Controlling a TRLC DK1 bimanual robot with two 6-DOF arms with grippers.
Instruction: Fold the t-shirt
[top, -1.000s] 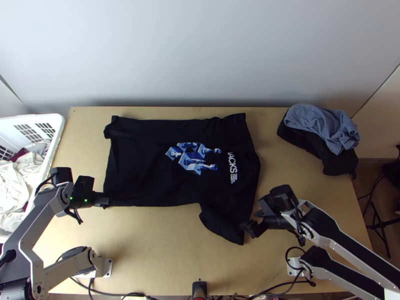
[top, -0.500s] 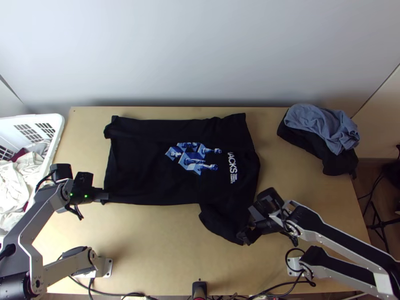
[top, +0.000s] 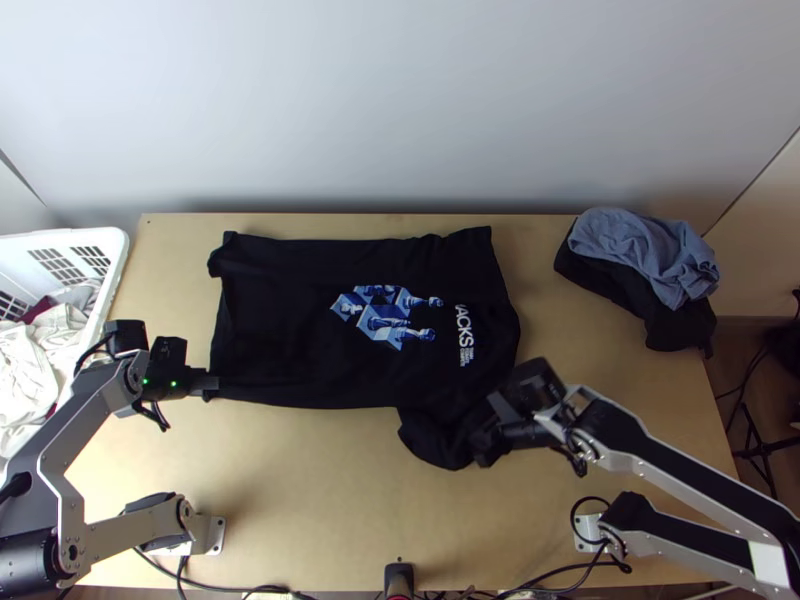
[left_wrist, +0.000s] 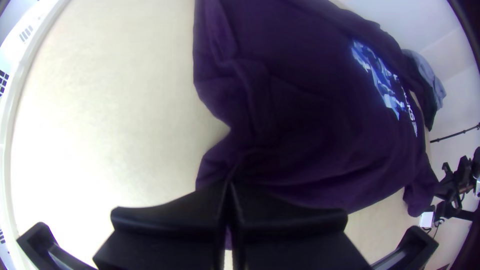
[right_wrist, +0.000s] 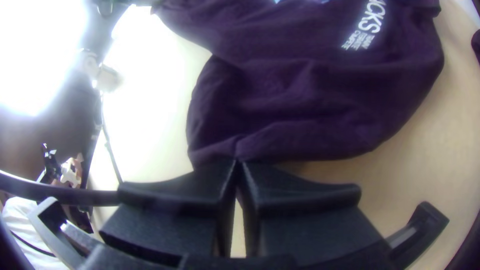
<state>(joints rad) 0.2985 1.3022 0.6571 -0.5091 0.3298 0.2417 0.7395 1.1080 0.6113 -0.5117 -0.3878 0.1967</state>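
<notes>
Shirt (top: 290, 330) spread on desk (top: 300, 480), long axis running from L tool (left_wrist: 228, 185) across toward R tool (right_wrist: 238, 164), body just beyond both. L pinching near hem corner, R pinching near sleeve (right_wrist: 250, 115). Next prob: lift near side, fold away from tools.

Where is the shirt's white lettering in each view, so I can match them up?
Top view: lettering on the black t-shirt, on the side toward the cloth pile.
Left wrist view: lettering at the shirt's far end from the left gripper.
Right wrist view: lettering beyond the fabric pinched by the right gripper.
Shared landmark: blue print beside the lettering.
</notes>
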